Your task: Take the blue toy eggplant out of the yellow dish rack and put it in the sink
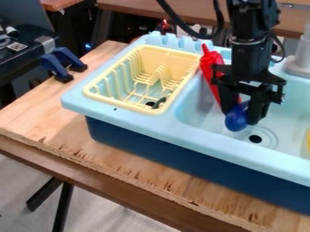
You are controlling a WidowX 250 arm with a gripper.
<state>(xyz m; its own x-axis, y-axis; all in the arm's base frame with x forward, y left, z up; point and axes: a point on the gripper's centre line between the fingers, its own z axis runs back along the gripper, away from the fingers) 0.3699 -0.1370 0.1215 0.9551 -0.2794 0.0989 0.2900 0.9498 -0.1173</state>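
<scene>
Clamps a blue rounded object (235, 121) between both fingers of the black gripper (242, 118), low in the light-blue sink basin (203, 113) near the drain hole (255, 138). Lists also a red bottle (209, 63) just beside the gripper (tilted, nozzle up), then a yellow dish rack (130, 107) farther left in view.

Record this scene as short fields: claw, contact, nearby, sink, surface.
claw: over the sink basin, right of center
contact: blue item between the claw's fingertips, seemingly held
nearby: red item, tilted, between claw and rack
sink: light blue; drain just below the blue item in view; yellow item at right edge
surface: wooden table
</scene>
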